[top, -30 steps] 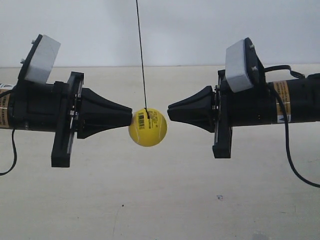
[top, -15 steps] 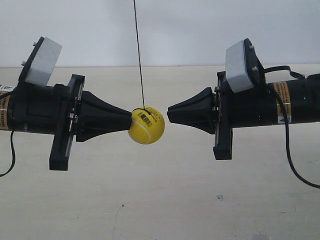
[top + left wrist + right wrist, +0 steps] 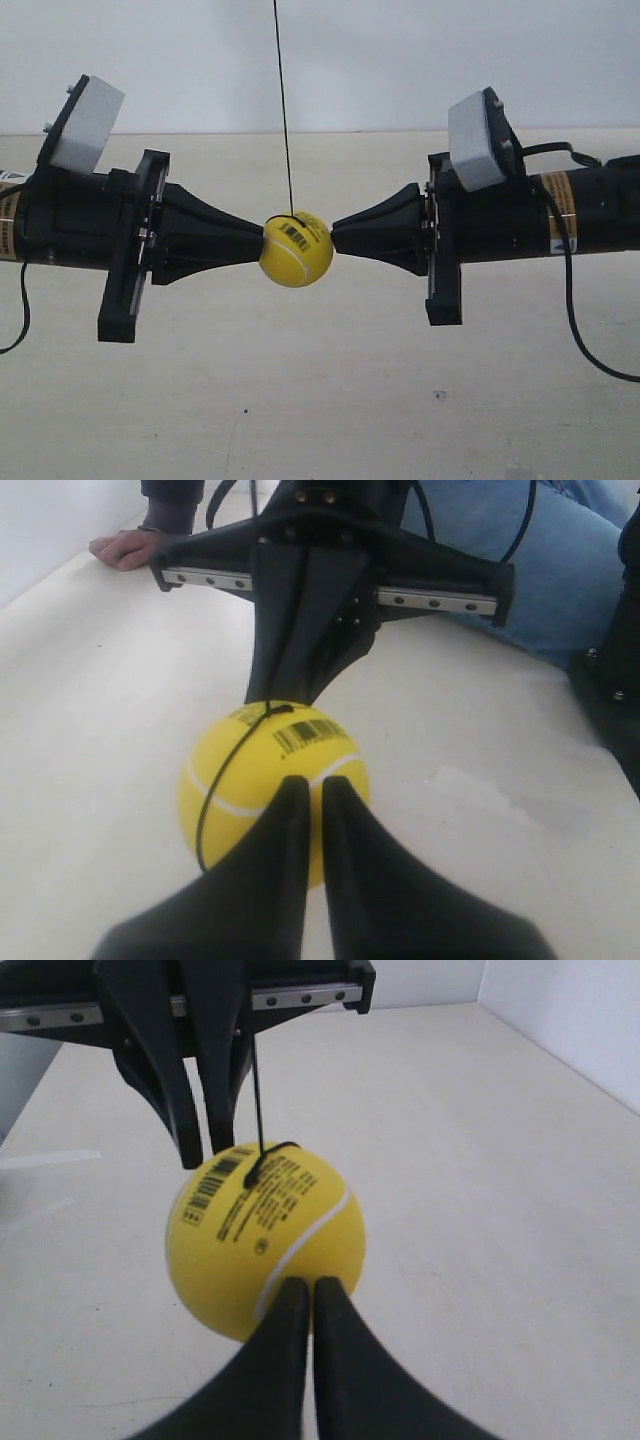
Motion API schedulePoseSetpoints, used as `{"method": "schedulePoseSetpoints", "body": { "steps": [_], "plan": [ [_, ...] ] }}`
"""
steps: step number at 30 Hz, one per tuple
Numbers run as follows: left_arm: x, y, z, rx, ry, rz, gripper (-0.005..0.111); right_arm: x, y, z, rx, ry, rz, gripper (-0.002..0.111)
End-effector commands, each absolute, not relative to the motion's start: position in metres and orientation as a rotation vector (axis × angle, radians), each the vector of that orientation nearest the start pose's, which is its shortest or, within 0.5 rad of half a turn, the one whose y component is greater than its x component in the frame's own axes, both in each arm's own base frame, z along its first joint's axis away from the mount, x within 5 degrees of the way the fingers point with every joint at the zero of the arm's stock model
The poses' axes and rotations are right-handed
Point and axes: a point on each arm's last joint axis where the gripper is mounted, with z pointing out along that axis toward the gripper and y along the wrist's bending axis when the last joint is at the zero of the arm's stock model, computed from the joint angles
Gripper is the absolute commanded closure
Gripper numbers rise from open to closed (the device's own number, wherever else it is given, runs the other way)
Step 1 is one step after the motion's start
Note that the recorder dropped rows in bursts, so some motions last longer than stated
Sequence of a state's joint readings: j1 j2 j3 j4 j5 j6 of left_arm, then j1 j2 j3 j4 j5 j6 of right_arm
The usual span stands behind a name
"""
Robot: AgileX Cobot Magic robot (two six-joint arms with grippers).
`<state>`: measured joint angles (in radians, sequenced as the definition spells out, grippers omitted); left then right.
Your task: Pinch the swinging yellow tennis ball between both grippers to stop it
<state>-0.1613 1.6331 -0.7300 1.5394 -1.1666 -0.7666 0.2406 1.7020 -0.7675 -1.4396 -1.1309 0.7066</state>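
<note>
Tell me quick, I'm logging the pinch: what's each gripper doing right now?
Left gripper: shut, tip pressed against the ball, not clamped around it.
Right gripper: shut, tip against the ball's opposite side.

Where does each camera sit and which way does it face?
Exterior: off the robot, side-on, level with the ball; shows the gripper at its left and the one at its right.
Left wrist: behind the left gripper, looking along it at the ball and right gripper.
Right wrist: behind the right gripper, facing the left gripper.
Shared: wrist views face each other across the ball.
</note>
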Motion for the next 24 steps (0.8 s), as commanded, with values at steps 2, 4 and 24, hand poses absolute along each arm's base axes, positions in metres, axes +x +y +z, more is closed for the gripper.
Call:
{"method": "schedulePoseSetpoints", "body": {
  "steps": [2, 4, 24],
  "plan": [
    [0.2535, -0.1259, 0.2121, 1.296, 1.462, -0.971, 0.102, 0.2636, 0.1494, 0.2054, -1.283, 1.406, 0.972, 0.108],
    [0.2535, -0.1259, 0.2121, 1.296, 1.462, -0.971, 0.102, 0.2635, 0.1494, 0.2055, -1.283, 1.405, 0.974, 0.108],
    [0.2548, -0.1254, 0.2108, 1.295, 1.478, -0.951, 0.102, 0.264, 0.1494, 0.2058, -1.278, 1.402, 0.968, 0.108]
  ]
}}
